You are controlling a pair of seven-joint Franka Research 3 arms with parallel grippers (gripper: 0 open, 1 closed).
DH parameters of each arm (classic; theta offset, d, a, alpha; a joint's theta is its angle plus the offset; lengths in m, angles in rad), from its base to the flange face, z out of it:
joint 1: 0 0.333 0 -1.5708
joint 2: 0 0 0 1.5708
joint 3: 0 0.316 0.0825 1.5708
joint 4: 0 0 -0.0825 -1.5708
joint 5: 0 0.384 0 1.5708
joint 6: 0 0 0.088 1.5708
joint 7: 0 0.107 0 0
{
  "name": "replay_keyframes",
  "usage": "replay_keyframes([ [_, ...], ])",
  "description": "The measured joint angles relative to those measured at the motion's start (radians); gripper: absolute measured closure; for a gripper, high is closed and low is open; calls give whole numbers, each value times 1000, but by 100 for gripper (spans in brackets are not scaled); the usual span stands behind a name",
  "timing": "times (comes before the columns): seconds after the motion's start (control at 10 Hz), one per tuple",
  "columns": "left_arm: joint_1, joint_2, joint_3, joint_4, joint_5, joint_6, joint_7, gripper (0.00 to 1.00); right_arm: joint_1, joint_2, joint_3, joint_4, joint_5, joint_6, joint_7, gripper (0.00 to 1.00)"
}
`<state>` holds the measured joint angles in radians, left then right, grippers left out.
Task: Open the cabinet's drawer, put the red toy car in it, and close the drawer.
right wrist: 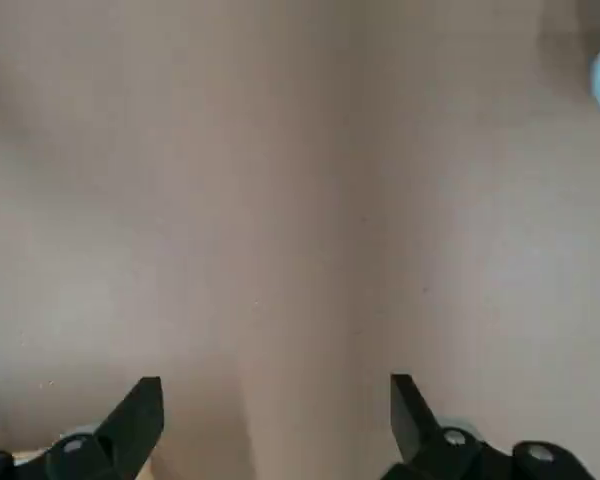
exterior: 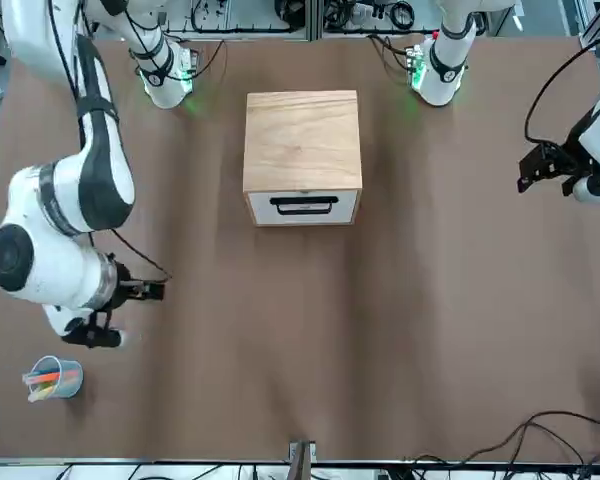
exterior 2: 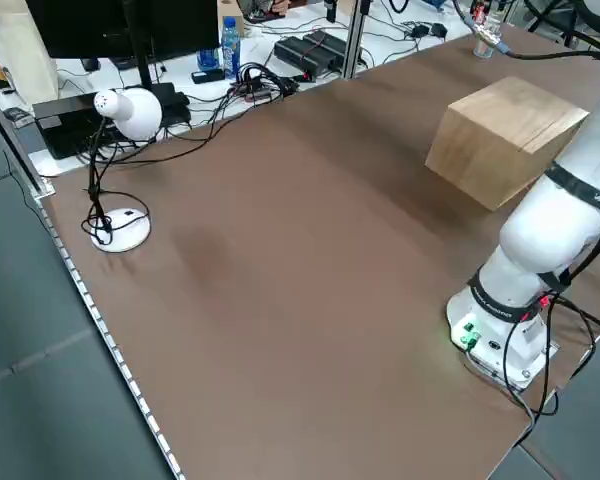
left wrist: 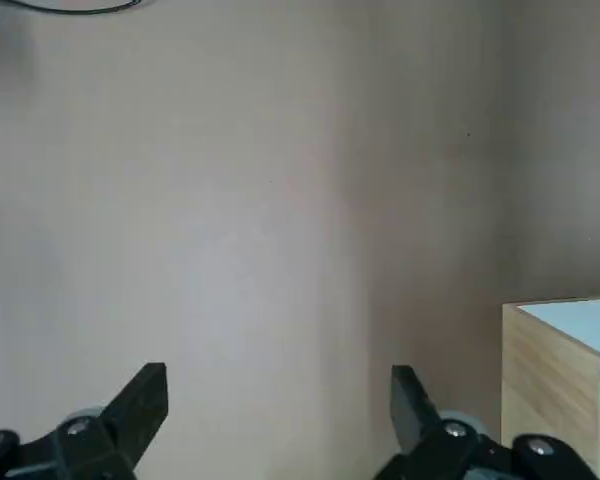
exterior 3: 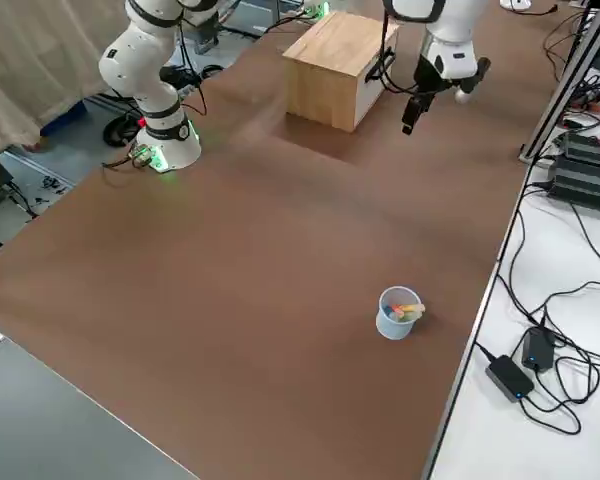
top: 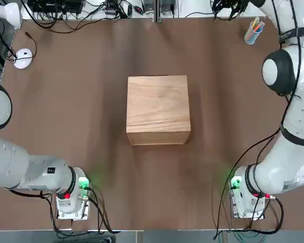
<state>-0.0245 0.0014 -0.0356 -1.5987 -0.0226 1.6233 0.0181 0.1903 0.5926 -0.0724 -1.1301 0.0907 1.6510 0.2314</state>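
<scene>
The light wooden cabinet stands in the middle of the brown table. Its drawer is pushed in flush, its black handle facing away from the arm bases. The red toy car is not in view in any frame. My left gripper hangs open and holds nothing, out by the table's left side; a corner of the cabinet shows in its wrist view. My right gripper is open too, nothing between its fingers, hovering over bare table beyond the cabinet's right front.
A blue cup of coloured pens stands at the far right. The round base of a white lamp stands at the far left edge. Cables and power bricks run along the far edge.
</scene>
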Motion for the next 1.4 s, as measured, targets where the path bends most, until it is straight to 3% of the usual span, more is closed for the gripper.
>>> replay_keyframes([
  [0.4, 1, 0, 1, 0, 0, 1, -3, 1, -126, -122, 1, 15, -6, -15, -13, 0],
  [0.7, 1, 0, 1, 1, 0, 1, -4, 1, -166, -216, 1, 9, -8, -100, -30, 0],
  [1.0, 2, 0, 2, 1, 0, 1, -4, 1, -178, -335, -10, -122, -10, -109, -84, 0],
  [1.4, 5, 0, 2, 1, 0, 1, -5, 1, -173, -454, -14, -339, -11, -32, -163, 0],
])
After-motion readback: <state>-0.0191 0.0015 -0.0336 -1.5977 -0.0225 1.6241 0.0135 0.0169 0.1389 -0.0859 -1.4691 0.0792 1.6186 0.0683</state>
